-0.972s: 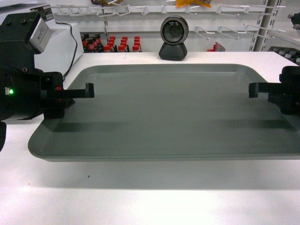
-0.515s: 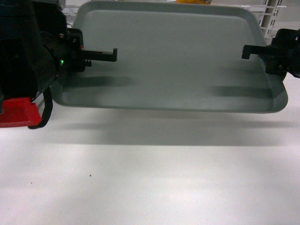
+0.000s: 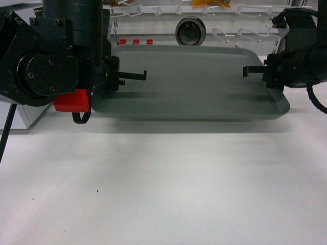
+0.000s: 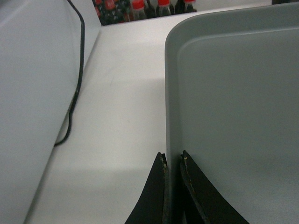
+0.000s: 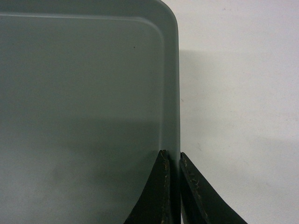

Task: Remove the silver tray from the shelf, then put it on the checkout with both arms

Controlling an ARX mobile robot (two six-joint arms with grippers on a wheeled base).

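Silver tray (image 3: 194, 81) long axis left-right | tilted, far edge higher | both claws clamp rims

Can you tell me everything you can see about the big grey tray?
The silver tray is a wide, flat rectangle of matte grey-silver metal with rounded corners and a low raised rim. Nothing lies in it. The left pincer clamps its left rim and the right pincer clamps its right rim, each with one finger inside and one outside. It sits tilted, far edge higher, above the white checkout, casting a shadow along its front edge; it is held clear of the counter.
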